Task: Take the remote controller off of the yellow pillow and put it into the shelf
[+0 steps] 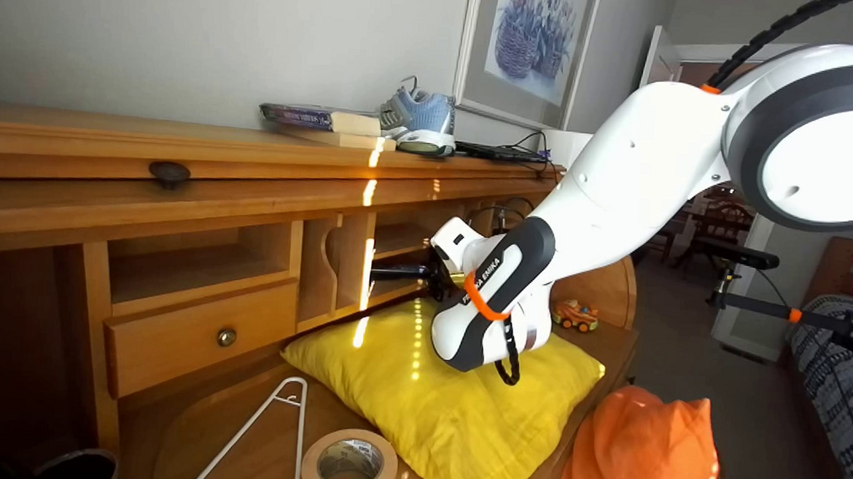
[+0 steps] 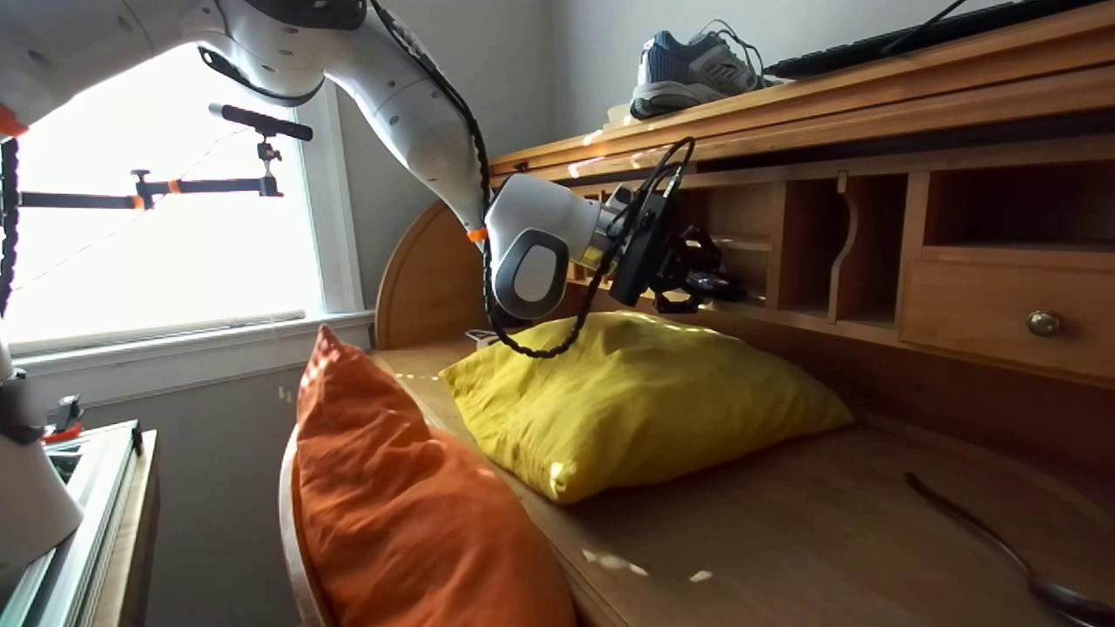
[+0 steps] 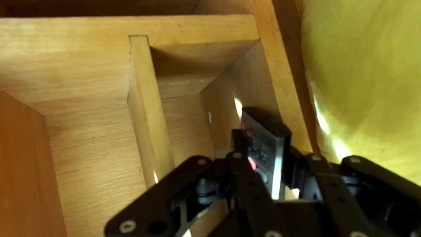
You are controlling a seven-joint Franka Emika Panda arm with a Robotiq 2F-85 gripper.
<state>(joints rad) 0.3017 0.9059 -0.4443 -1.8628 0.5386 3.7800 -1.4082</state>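
Wrist view: shelf (image 3: 253, 75); remote (image 3: 263, 154), one, tilted, at shelf mouth. Best handling: ease deeper, past front edge, then widen jaws and back straight out. Remote lies between slightly parted jaws of end effector (image 3: 265, 144); whether gripped, cannot tell. Both exterior views: end effector facing shelf, above pillow (image 2: 662, 401).

Wrist view faces into the shelf (image 3: 220, 85) (closest of three).

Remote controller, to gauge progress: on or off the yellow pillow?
Off: the remote controller is between the claw's fingers at the shelf, apart from the pillow.
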